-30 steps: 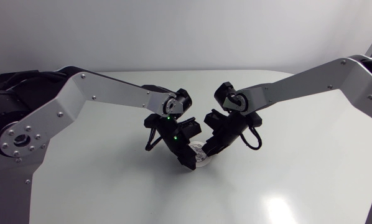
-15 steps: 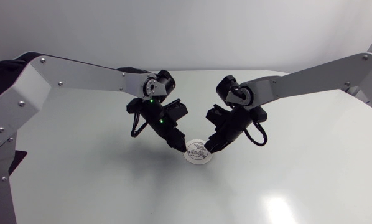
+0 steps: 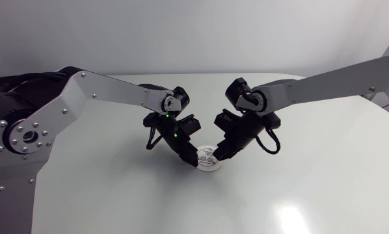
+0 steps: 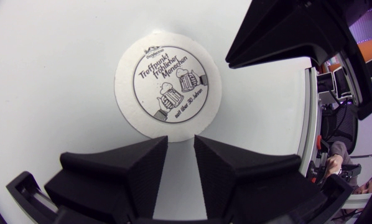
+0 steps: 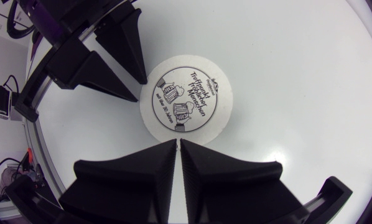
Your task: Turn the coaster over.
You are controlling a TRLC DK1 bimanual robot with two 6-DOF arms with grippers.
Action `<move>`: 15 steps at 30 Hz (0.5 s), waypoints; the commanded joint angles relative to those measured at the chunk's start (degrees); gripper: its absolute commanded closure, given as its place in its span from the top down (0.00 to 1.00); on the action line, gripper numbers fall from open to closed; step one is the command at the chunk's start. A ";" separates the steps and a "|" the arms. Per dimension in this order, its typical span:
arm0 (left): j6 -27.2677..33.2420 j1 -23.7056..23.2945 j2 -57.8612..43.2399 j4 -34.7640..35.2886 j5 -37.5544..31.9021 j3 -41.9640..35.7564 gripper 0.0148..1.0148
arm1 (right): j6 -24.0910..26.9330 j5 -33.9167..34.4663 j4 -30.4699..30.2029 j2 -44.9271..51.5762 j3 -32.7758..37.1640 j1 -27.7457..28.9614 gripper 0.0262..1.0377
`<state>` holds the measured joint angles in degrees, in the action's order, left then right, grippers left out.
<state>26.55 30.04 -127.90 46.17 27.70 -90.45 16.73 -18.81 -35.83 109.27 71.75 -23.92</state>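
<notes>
Two black grippers close in from opposite sides on a round paper coaster (image 3: pixel 208 160) that lies flat on the white table (image 3: pixel 116 195), near the middle, its printed face with two beer mugs turned up. No edge of the disc is raised, and neither gripper has hold of it. Judging from that, the turn-over is yet to be made, and the lift, the flip and the setting down all remain. Which face was up at the start cannot be told from the pictures.

The left arm comes in from its side with the elbow high and the wrist bent steeply down, so the left gripper (image 3: pixel 192 158) points at the coaster's rim. Its wedge fingers stand a narrow gap apart with nothing between them, and their tips are right at the disc's edge. Whether they touch it or hover just above cannot be told.

The right arm mirrors that pose, reaching in low with the forearm stretched long and the wrist tipped down. The right gripper (image 3: pixel 219 155) has its fingers pressed almost together, only a thin slit showing and nothing held, and their tips are at the opposite rim.

A likely next move is to pry one edge up against the other gripper. A thin disc could well slide instead.
</notes>
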 commanded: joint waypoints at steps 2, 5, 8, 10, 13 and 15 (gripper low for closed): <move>1.23 -0.16 -4.12 -0.47 -0.28 -1.21 0.32 | 0.06 -0.88 0.33 -0.38 -2.05 1.60 0.10; 1.23 -0.25 -5.08 -1.08 -0.19 -0.95 0.32 | 0.06 -1.14 0.68 -0.82 -2.66 2.48 0.12; 1.23 -0.34 -4.99 -1.35 -0.19 -0.60 0.32 | -0.74 -1.76 1.21 -0.64 -2.40 4.50 0.25; 1.23 -0.25 -5.08 -1.35 -0.19 -0.60 0.32 | -1.09 -2.55 1.21 0.33 -1.96 5.99 0.51; 1.23 -0.16 -5.26 -1.44 -0.11 -0.42 0.32 | -2.05 -3.43 1.82 1.91 -1.78 7.66 0.71; 1.23 -0.16 -5.17 -1.61 -0.11 -0.16 0.32 | -3.02 -4.31 2.17 3.14 -1.61 8.45 0.77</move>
<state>26.55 30.00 -129.03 44.97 28.71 -91.53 15.42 -22.50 -33.98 110.04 70.85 -16.16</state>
